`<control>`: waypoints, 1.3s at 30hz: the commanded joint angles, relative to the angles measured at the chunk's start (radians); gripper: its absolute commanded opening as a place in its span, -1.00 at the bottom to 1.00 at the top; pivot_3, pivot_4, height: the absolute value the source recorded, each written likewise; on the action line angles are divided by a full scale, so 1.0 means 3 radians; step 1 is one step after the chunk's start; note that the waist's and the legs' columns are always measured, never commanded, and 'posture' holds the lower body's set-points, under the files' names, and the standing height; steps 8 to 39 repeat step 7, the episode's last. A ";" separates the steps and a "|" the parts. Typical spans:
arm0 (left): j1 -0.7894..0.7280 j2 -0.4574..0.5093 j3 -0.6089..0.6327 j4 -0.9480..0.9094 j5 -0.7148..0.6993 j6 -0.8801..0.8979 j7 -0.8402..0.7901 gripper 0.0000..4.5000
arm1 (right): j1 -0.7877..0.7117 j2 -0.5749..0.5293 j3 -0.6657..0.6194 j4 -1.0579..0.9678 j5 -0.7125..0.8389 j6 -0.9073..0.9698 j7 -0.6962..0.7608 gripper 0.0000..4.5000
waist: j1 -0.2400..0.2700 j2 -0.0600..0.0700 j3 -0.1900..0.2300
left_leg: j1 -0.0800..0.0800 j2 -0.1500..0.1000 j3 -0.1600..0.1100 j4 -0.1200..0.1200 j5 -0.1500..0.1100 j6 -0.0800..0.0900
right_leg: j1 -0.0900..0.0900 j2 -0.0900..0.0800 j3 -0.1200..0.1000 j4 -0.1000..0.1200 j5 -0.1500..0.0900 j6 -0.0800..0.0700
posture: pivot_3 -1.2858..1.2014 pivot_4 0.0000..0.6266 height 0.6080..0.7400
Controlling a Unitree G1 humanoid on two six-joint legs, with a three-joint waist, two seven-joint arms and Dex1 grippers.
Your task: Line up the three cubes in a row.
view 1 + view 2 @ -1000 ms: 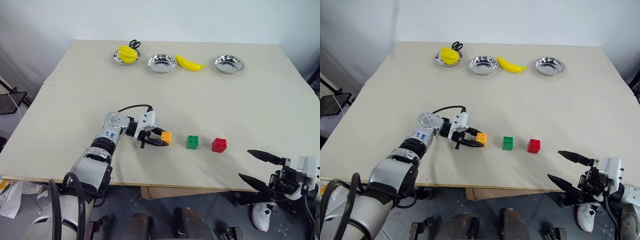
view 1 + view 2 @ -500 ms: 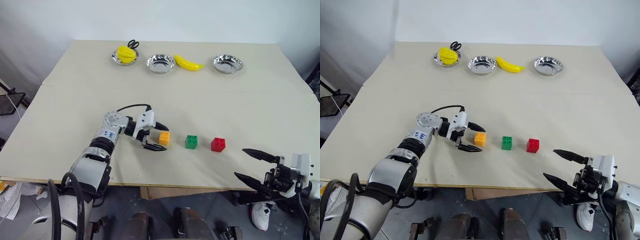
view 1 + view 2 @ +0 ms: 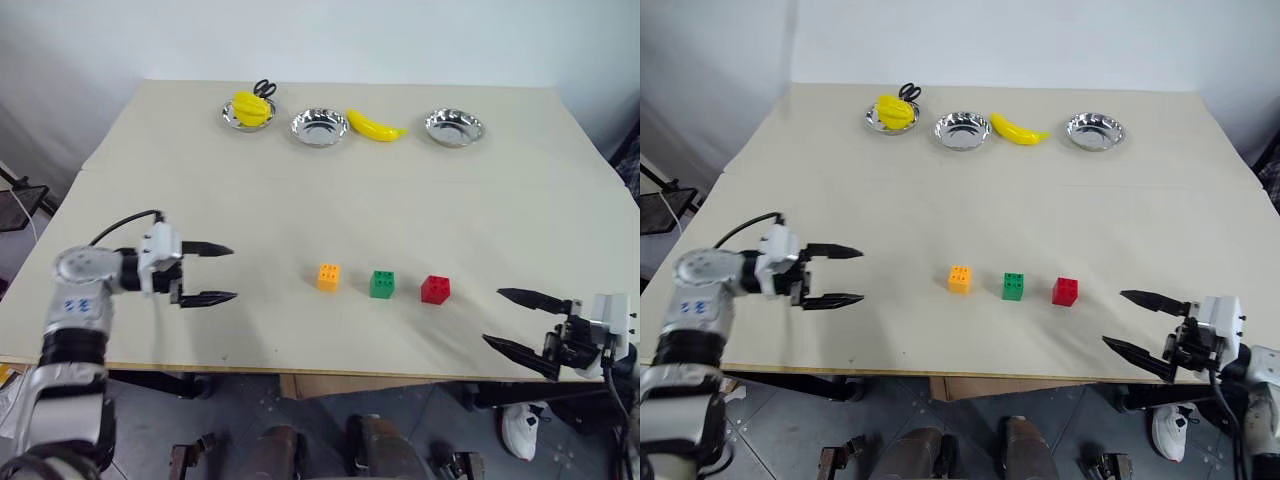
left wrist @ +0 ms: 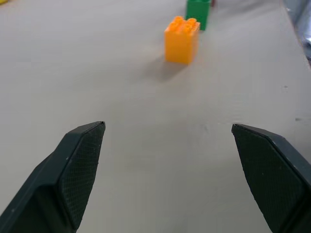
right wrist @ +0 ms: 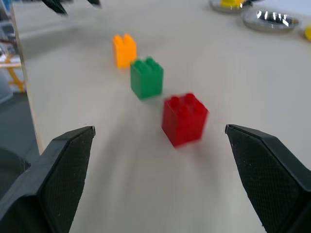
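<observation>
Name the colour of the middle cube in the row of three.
Green: the middle cube, clearest in the left eye view.

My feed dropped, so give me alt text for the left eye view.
Orange cube, green cube and red cube sit in a row, untouched, between the open left gripper and open right gripper.

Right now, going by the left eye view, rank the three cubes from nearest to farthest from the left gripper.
1. Orange cube, the row's end toward the open left gripper.
2. Green cube, in the middle.
3. Red cube, the far end, toward the right gripper.
</observation>
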State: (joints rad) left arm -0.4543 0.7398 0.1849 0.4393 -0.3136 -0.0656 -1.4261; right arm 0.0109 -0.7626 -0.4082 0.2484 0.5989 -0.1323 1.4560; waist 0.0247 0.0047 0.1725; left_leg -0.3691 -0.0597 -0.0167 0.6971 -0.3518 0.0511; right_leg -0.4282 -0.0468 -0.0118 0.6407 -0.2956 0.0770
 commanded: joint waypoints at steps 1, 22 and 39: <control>0.0420 0.0099 0.0265 -0.0677 -0.0201 0.0256 0.0317 0.97 | -0.0131 -0.0141 -0.0096 0.0263 -0.0024 -0.0153 0.0164 1.00 | 0.0009 0.0000 0.0000 | 0.0000 -0.0001 0.0000 0.0000 0.0000 0.0002 | 0.0001 -0.0001 0.0001 -0.0001 0.0000 0.0000 | 0.03 -0.52 1.00; 0.0961 0.0089 0.0478 -0.1110 -0.0274 0.0436 0.0712 0.97 | -0.0371 -0.0196 -0.0030 0.0610 -0.0100 -0.0243 0.0260 1.00 | 0.0001 0.0001 0.0000 | 0.0002 0.0000 0.0000 -0.0001 -0.0001 0.0004 | 0.0003 -0.0001 0.0002 -0.0002 -0.0001 -0.0001 | 0.03 -0.52 1.00; 0.0961 0.0089 0.0478 -0.1110 -0.0274 0.0436 0.0712 0.97 | -0.0371 -0.0196 -0.0030 0.0610 -0.0100 -0.0243 0.0260 1.00 | 0.0001 0.0001 0.0000 | 0.0002 0.0000 0.0000 -0.0001 -0.0001 0.0004 | 0.0003 -0.0001 0.0002 -0.0002 -0.0001 -0.0001 | 0.03 -0.52 1.00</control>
